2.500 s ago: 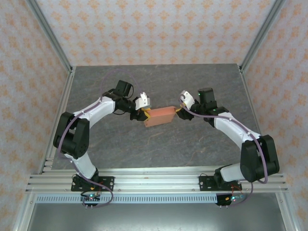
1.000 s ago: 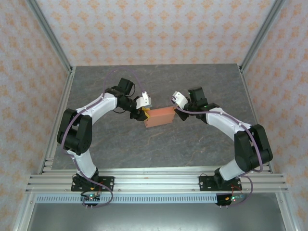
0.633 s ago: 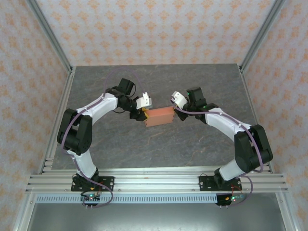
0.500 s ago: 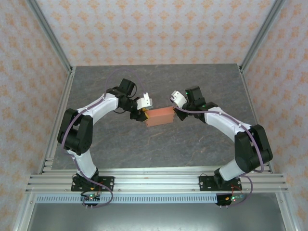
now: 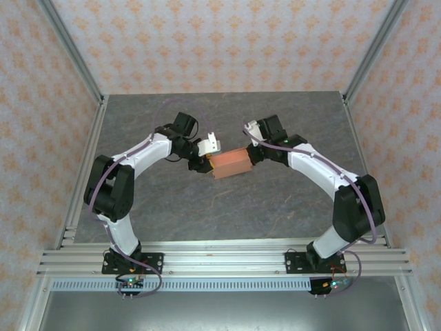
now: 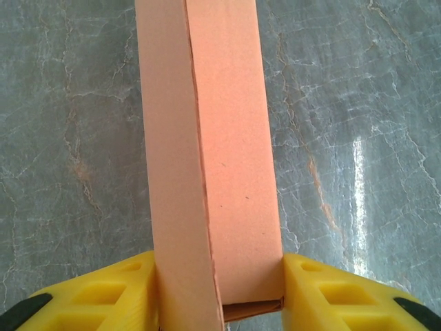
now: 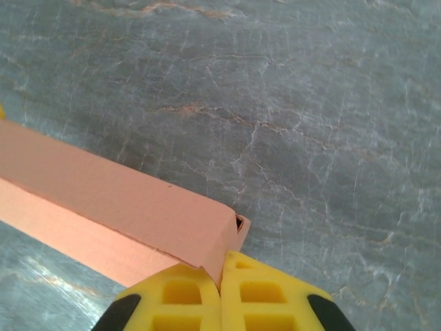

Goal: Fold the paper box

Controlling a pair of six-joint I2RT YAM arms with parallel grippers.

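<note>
left jaws clamp the paper box (image 5: 231,164) across its 9 o'clock end, at the middle of the surface (image 5: 275,207); right jaws are closed, tips against the 3 o'clock end — seemingly pressing that end closed. next, a square, gentle push — without crushing thin card.

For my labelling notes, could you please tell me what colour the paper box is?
The paper box is plain salmon-orange; left wrist view shows it best.

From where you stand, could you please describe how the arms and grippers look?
The left arm and right arm have white links, black joints and a looping purple cable each. The left gripper and right gripper have yellow fingers with hollow pockets and black backing.
</note>
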